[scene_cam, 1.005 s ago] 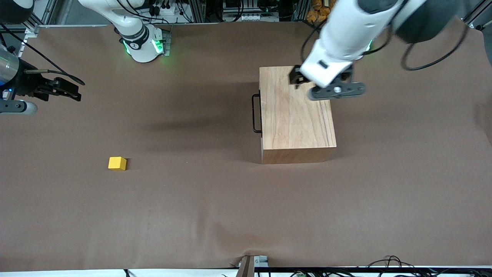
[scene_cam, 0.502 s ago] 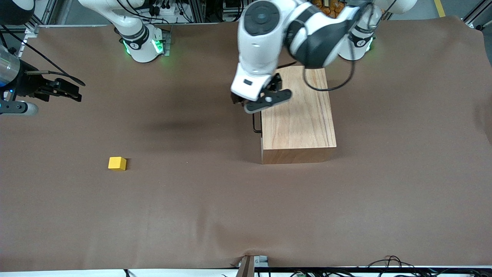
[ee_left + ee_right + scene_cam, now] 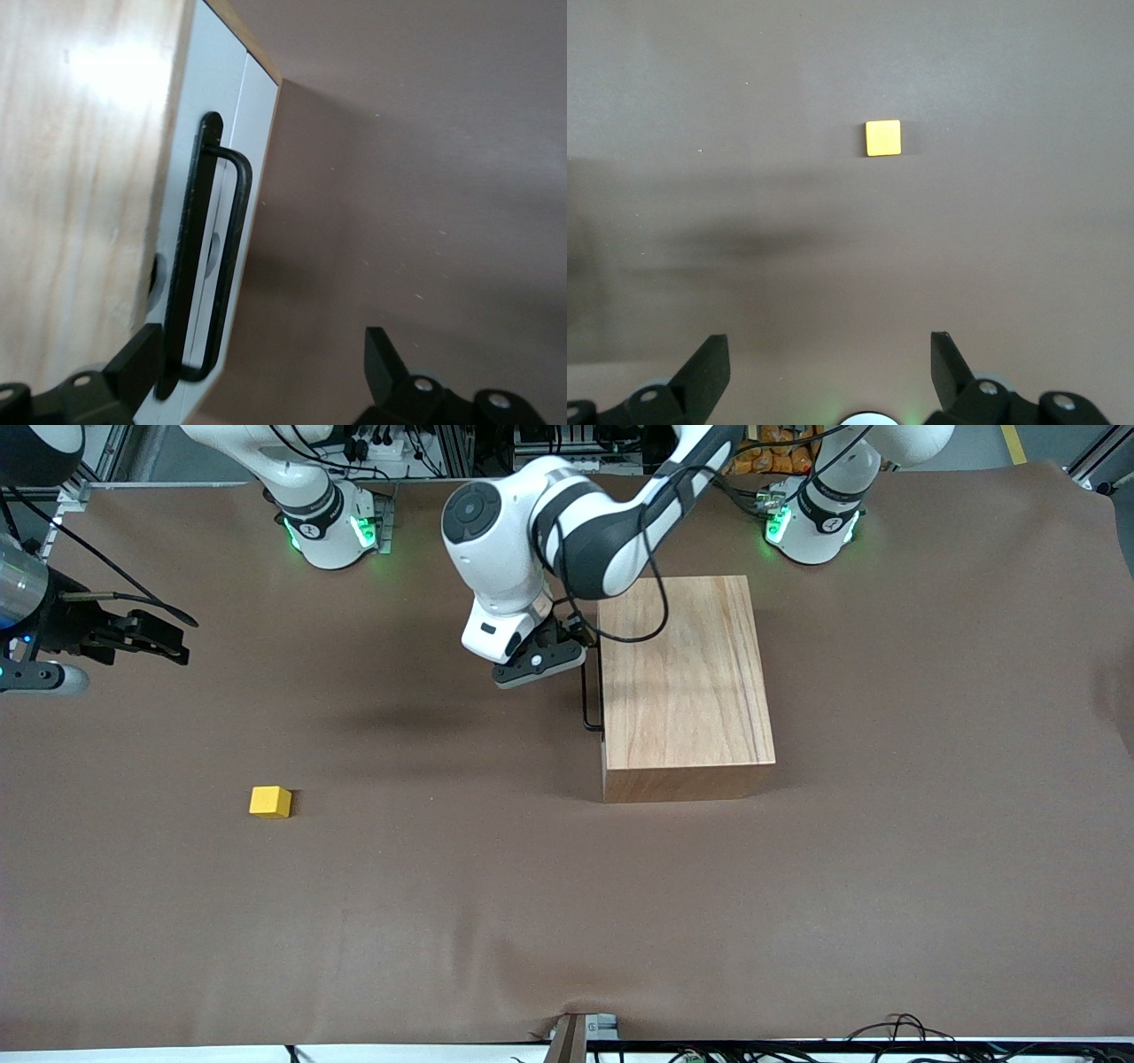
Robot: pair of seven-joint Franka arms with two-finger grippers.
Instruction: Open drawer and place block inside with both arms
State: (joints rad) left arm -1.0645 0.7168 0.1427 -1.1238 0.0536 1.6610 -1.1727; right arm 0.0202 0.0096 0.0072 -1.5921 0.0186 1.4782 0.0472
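Block [image 3: 270, 802]: small yellow cube, alone on the brown table cover [image 3: 496, 903], nearest the front camera of the task's things, toward the right arm's end of the table; also in the right wrist view [image 3: 883, 138], well apart from the fingers.
Box [image 3: 682, 682]: light wood, upright, farther from the front camera than the block, toward the left arm's end.
Drawer [image 3: 217, 257]: shut, pale front panel flush with the box.
Handle [image 3: 588, 691]: black loop on the drawer front, facing the right arm's end.
Left gripper [image 3: 556, 657]: low, just in front of the drawer, fingers [image 3: 383, 359] spread, one just beside the handle; contact unclear.
Right gripper [image 3: 182, 640]: waiting over the table edge at the right arm's end, fingers [image 3: 709, 367] spread, holding nothing.
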